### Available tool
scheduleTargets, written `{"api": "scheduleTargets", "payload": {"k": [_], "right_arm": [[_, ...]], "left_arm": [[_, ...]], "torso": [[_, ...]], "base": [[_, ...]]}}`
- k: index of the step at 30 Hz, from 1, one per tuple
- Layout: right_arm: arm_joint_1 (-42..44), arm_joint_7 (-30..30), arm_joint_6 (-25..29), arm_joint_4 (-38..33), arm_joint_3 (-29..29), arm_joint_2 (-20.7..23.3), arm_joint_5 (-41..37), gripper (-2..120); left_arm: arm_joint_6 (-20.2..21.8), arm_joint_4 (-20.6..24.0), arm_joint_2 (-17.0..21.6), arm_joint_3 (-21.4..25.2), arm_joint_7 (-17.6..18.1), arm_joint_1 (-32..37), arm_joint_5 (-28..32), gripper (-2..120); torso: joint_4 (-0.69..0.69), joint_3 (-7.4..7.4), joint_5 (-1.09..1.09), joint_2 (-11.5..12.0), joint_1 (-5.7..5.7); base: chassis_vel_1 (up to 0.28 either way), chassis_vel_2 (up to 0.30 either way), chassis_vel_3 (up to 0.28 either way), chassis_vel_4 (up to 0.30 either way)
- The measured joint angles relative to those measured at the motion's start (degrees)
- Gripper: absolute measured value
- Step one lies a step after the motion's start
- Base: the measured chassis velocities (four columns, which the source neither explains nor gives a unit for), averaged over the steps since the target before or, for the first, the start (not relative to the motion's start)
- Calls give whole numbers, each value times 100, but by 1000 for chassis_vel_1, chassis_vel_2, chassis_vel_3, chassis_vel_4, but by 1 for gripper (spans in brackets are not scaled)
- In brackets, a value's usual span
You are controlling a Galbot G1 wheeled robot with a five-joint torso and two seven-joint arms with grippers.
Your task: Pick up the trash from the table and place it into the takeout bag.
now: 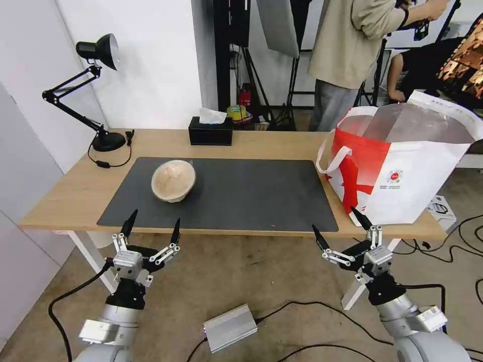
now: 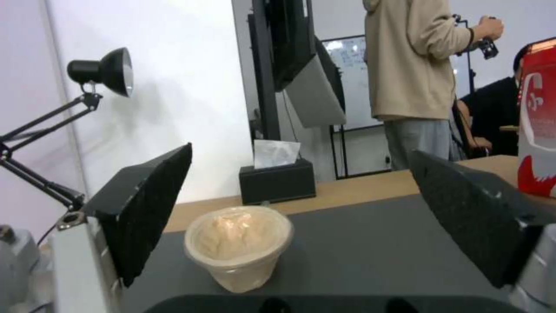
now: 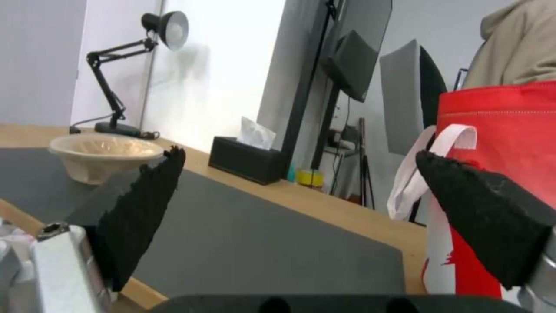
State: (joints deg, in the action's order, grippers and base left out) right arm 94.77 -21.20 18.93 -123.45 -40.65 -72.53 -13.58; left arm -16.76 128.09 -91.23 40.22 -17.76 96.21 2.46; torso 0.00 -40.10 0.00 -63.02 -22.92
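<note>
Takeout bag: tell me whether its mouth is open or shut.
Open. The takeout bag stands upright at the table's right end, its top edges spread wide so the silver lining shows inside; its handle hangs outside.

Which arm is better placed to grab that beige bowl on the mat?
Left. The left gripper hangs open at the table's near edge, almost straight in front of the beige bowl. The right gripper, also open, sits beside the takeout bag, across the mat from the bowl.

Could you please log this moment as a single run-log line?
left tool: open, above table edge, facing beige lidded bowl | right tool: open, near takeout bag | bowl: on mat, not yet picked
</note>
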Motion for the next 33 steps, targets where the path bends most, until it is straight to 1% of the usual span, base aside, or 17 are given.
{"api": "scheduleTargets", "payload": {"k": [7,16,20,25,26,30,33], "right_arm": [[1,0,0,3,-6,0,6,100],[1,-1,0,5,-10,1,7,100],[1,-1,0,4,-12,2,6,100],[1,-1,0,4,-12,2,6,100],[1,0,-1,4,-13,2,5,100],[-1,0,-3,5,-14,2,4,100],[-1,1,-4,4,-14,3,3,100]], "left_arm": [[80,-42,26,-24,-2,-62,-2,100],[313,-52,276,-39,-2,-234,-11,100],[568,-5,513,-69,3,-403,-5,100],[597,-4,542,-76,4,-429,-3,100],[762,-59,773,-115,7,-602,20,100],[825,-171,985,-159,8,-699,43,100],[891,-347,1345,-224,9,-858,108,100]], "torso": [[0,0,0,0,0],[0,0,0,0,0],[0,0,0,0,0],[0,0,0,0,0],[0,0,0,0,0],[0,0,0,0,0],[0,0,-1,0,0]], "base": [[0,0,0,0],[0,0,0,0],[0,0,0,0],[0,0,0,0],[0,0,0,0],[0,0,0,0],[0,0,0,0]]}}
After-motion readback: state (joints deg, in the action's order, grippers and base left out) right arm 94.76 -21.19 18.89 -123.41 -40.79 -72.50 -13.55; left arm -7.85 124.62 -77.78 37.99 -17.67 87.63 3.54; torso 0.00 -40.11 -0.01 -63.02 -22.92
